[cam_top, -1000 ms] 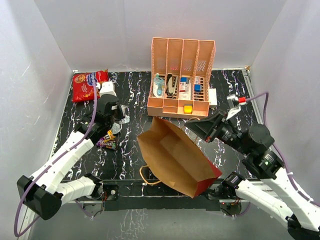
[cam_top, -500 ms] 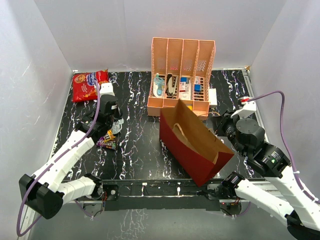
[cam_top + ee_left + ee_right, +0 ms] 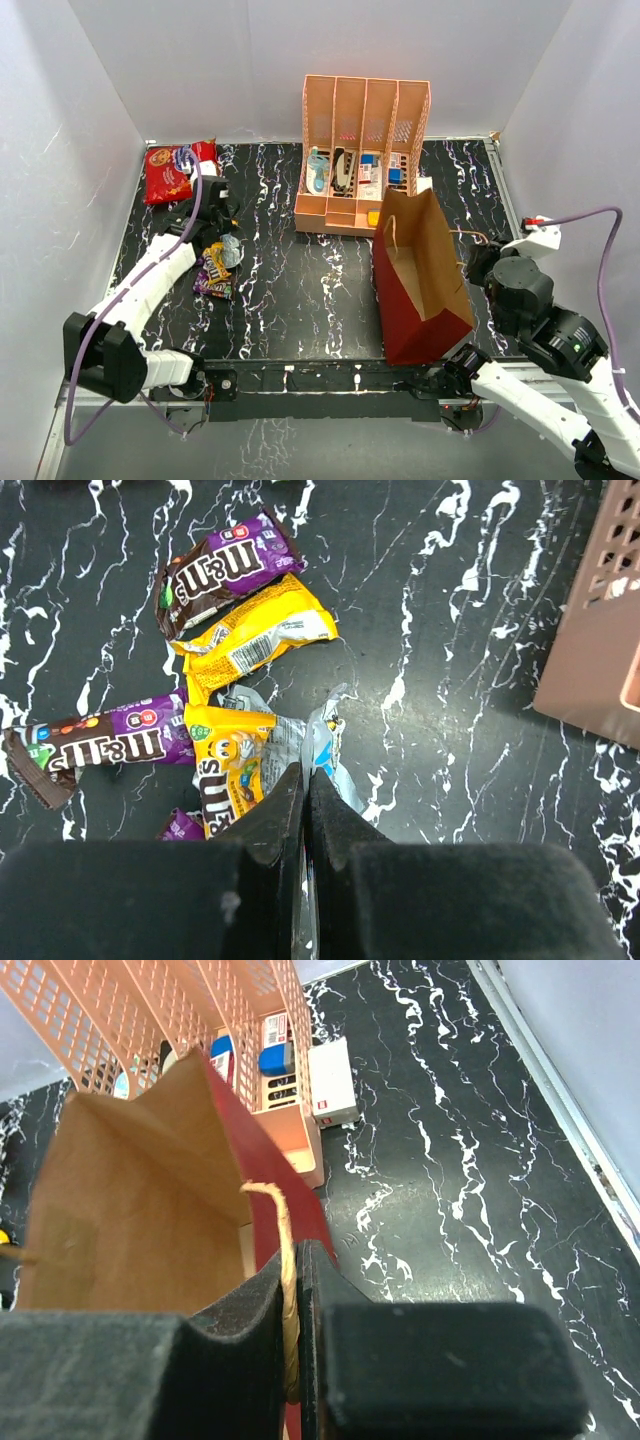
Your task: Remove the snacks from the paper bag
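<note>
right pincer (image 3: pixel 297 1265): clamps twine handle (image 3: pixel 287 1260) of paper bag (image 3: pixel 130 1210) | left pincer (image 3: pixel 305 780): pinches silver packet, other snacks (image 3: pixel 230 765) just below

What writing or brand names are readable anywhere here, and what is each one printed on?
"m&m's": purple packet
"m&m's": brown-and-purple packet
"m&m's", partly covered: yellow packet
Second yellow packet, fine print: too small.
Red cookie bag, blue logo: blurred.
White box and items in the rack, labels: too small.
Paper bag: no writing visible.
</note>
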